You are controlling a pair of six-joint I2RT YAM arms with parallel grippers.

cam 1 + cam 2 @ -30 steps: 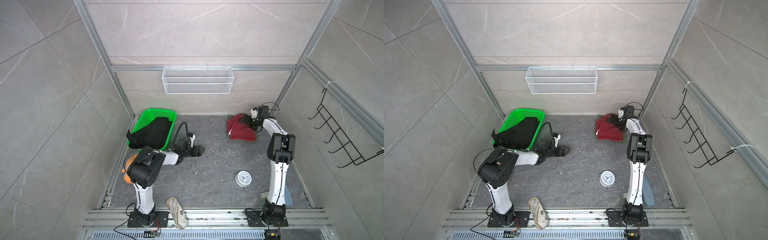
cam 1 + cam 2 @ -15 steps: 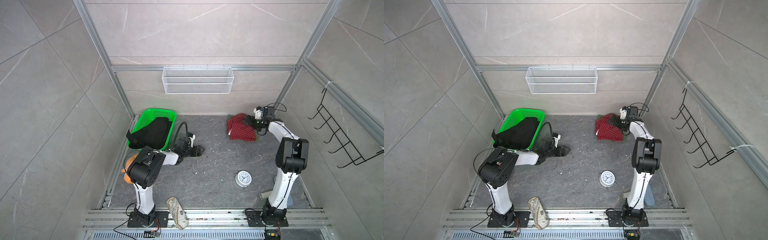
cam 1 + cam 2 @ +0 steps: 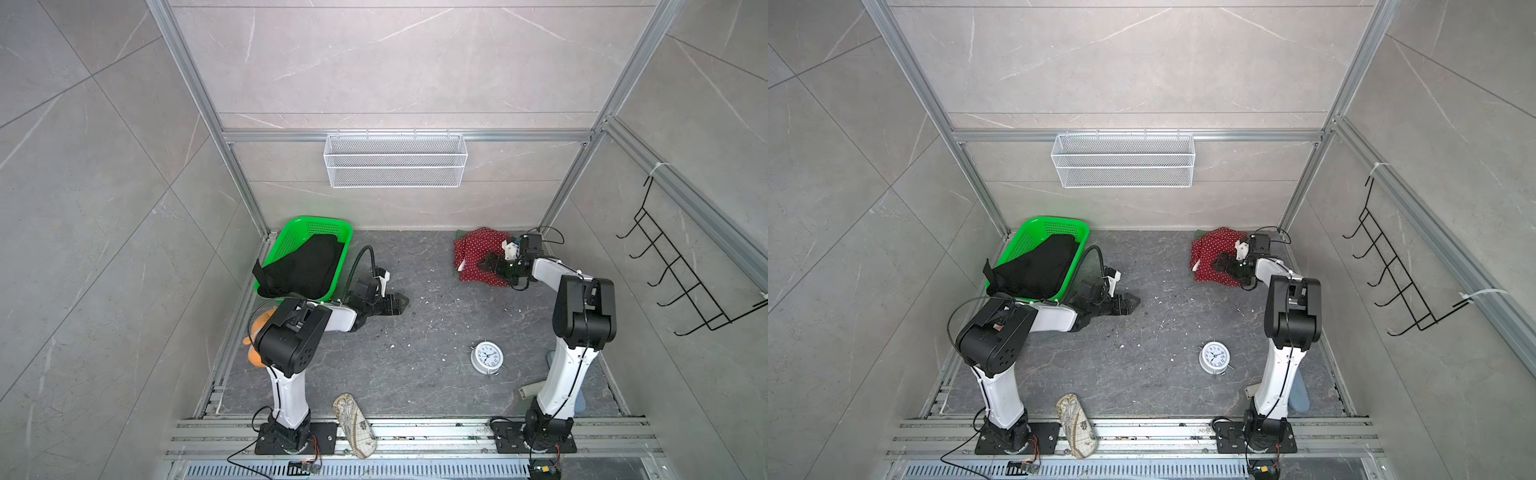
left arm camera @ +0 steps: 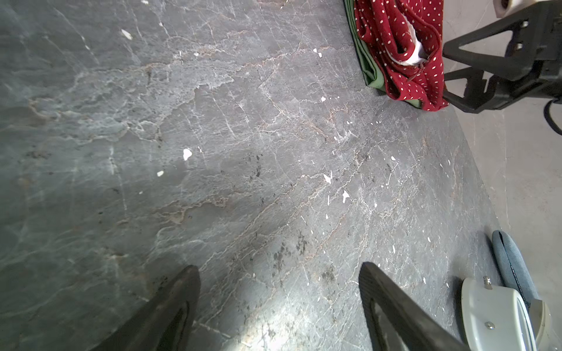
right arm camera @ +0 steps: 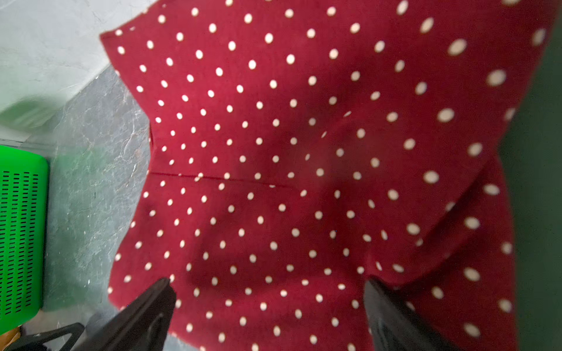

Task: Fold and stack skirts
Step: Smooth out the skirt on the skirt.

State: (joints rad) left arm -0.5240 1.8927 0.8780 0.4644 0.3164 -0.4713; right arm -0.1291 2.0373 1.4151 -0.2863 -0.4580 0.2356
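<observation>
Might snag the red skirt and drag it off the green skirt, with right gripper spread wide low over it.

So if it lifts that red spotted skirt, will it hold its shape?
Probably not: the red spotted skirt lies creased and rumpled, so it should droop. It looks thin, likely light. It may drag the green skirt beneath it.

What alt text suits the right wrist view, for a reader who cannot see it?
A red skirt with white polka dots fills most of the view, lying over a dark green skirt on a grey surface. The right tool stands open above it, and a bright green basket shows at one edge.
</observation>
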